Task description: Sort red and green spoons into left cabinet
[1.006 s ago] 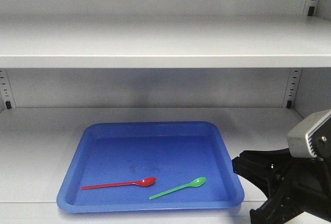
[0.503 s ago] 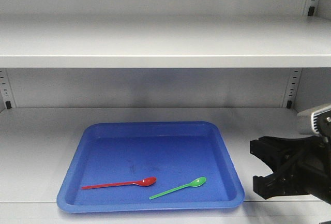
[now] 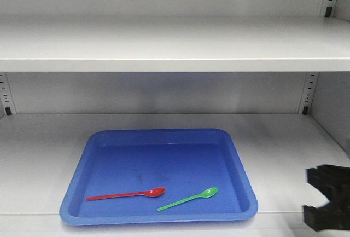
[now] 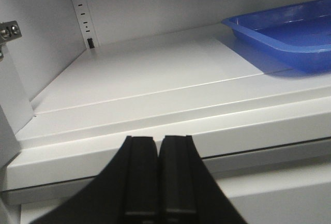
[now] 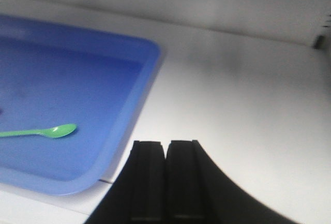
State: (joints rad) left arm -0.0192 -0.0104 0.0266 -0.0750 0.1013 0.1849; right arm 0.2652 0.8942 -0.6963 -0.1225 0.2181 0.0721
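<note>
Left gripper point(image 4: 158, 182) and right gripper point(image 5: 165, 182) both sit pressed closed and empty, so, judging left to right of the blue tray point(image 3: 76, 179), red spoon point(image 3: 128, 194) then green spoon point(image 3: 188, 198) lie inside it on the cabinet shelf point(image 3: 38, 155), with open room right of its raised rim.

right gripper point(image 3: 328, 207) cut off by frame edge; green spoon point(image 5: 39, 131) handle cropped

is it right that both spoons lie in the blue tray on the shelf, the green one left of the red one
Not quite. In the exterior front-facing view both lie in the blue tray on the shelf, but the green spoon is right of the red spoon.
</note>
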